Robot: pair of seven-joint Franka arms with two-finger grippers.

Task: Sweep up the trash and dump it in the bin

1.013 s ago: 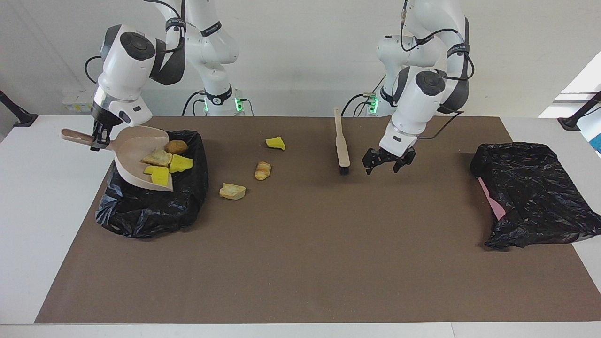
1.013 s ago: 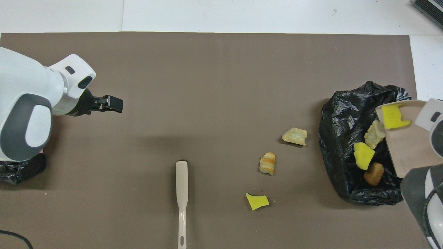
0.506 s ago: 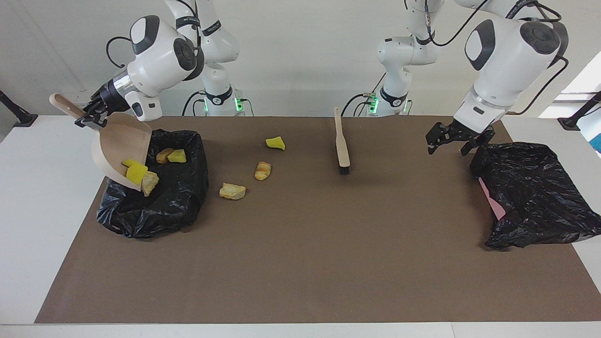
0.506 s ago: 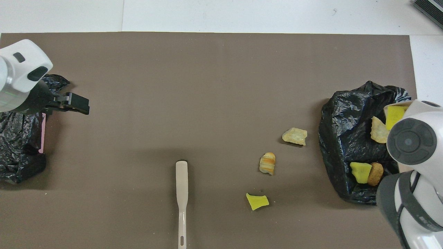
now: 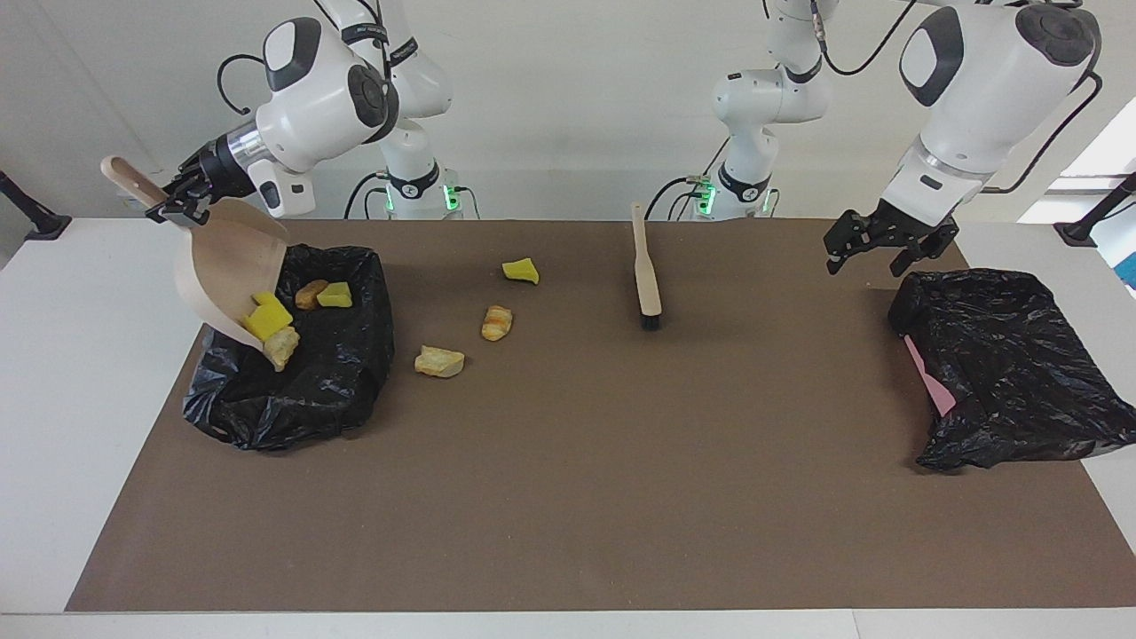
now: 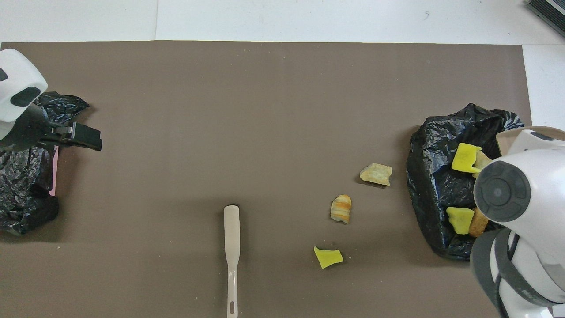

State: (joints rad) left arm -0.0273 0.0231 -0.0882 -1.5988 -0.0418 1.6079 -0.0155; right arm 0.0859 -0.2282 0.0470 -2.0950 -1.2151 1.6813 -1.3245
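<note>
The right gripper [image 5: 176, 206], jaws clamped on the dustpan [image 5: 232, 266] handle, is tipping it steeper than a second ago, sliding trash [image 5: 269, 322] into the bin [image 5: 333, 390], three scraps [image 5: 439, 361] remaining on the tabletop [image 5: 568, 497]; the left gripper [image 5: 887, 248], jaws apart, is holding still away from the brush [image 5: 645, 275].

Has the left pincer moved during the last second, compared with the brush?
Yes. The left pincer was beside the brush; it has moved toward the left arm's end, near the black bag.

The dustpan [image 5: 229, 266] has tipped steeply over the bin [image 5: 293, 373] — scraps [image 5: 271, 321] slide off its lip — while the left gripper [image 5: 887, 248] has swung away from the brush [image 5: 645, 277].
</note>
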